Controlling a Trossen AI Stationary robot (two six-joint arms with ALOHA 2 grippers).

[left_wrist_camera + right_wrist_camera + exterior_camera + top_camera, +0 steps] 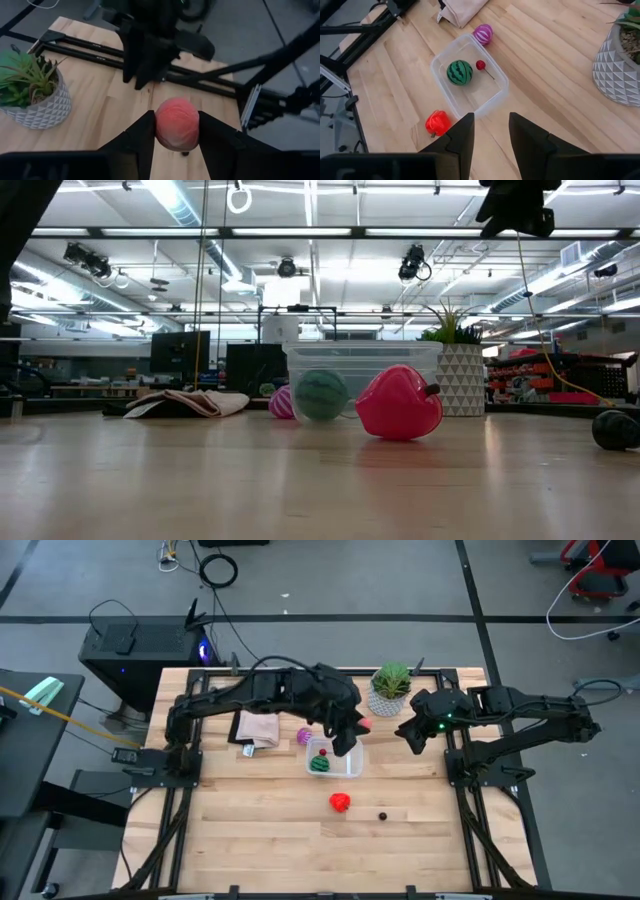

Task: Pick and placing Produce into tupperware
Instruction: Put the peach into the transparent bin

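Dark bit: alone on the front boards of the table, off to the right of the red piece, and it shows at the right edge of the low view.
Red lumpy piece: sitting on the wood just in front of the tub, not in it; in the low view it stands ahead of the tub wall.
Tupperware: mid-table, lid off, clear walls; seen again from the right wrist.
Green striped ball: inside the tub, toward its front end.
Tiny red bit: also in the tub, beside the green ball, a thin stem trailing off it.
Purple-pink ball: out on the table, right by the tub's back-left corner.
Left gripper: up over the tub's back edge, and there it is, fingers clamped on a pink-red rounded piece, held above the boards.
Right gripper: hanging to the right of the tub, near the potted plant; fingers apart, nothing between them.
Folded pinkish cloth: lying flat behind and left of the tub.
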